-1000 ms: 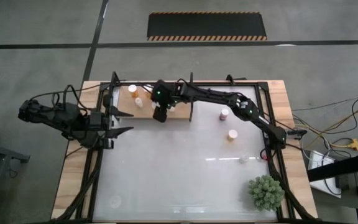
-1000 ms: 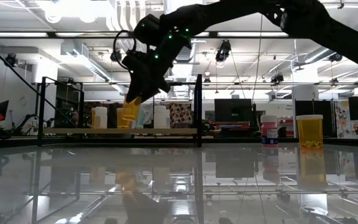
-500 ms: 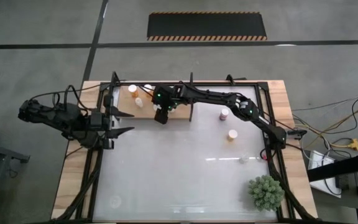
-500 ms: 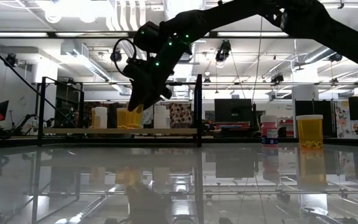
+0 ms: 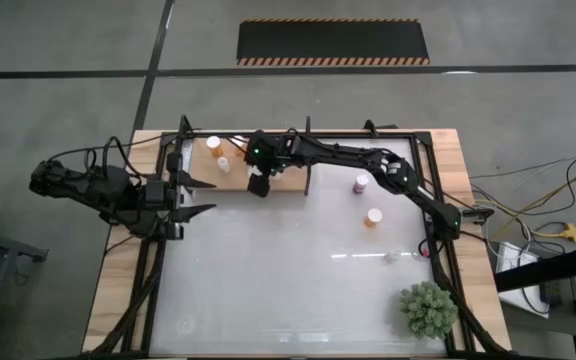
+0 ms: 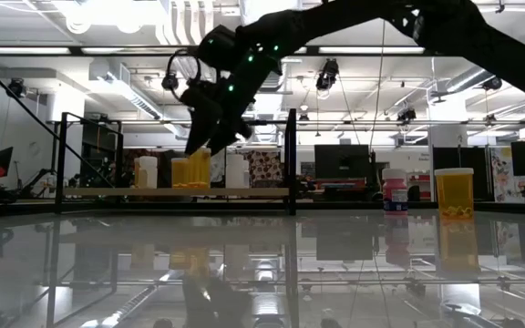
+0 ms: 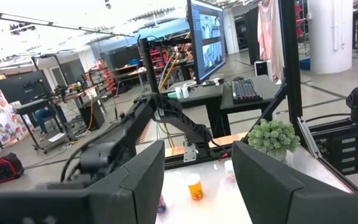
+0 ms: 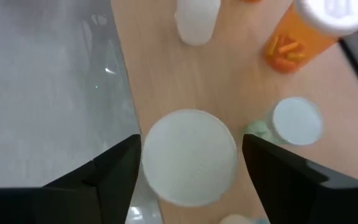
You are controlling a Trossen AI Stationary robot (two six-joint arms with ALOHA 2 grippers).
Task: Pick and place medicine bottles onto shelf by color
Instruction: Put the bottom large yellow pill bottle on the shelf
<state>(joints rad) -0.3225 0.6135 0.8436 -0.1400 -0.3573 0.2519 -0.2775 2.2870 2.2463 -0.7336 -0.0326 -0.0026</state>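
My right gripper [image 5: 258, 184] [image 6: 204, 146] is open over the light-wood shelf [image 5: 290, 181] at the table's far left. Its fingers stand on either side of the white cap [image 8: 188, 155] of an orange bottle [image 6: 199, 170], which stands upright on the shelf board. More bottles stand on the shelf: an orange one [image 8: 297, 37], a clear one [image 8: 197, 22] and a small white-capped one [image 8: 297, 121]. A purple bottle [image 5: 361, 183] [image 6: 395, 189] and an orange bottle [image 5: 373, 216] [image 6: 454, 192] stand on the white table. My left gripper [image 5: 206, 196] [image 7: 197, 180] waits open at the table's left edge.
A spiky green plant [image 5: 428, 308] sits at the near right corner. The shelf's black frame posts [image 6: 291, 159] rise around the board. A small clear object [image 5: 392, 256] lies near the table's right edge. The glossy white top [image 5: 288, 280] stretches between shelf and plant.
My right gripper carried the orange bottle, tilted, down onto the shelf. The bottle now stands upright on the board, and the gripper has opened around its cap.
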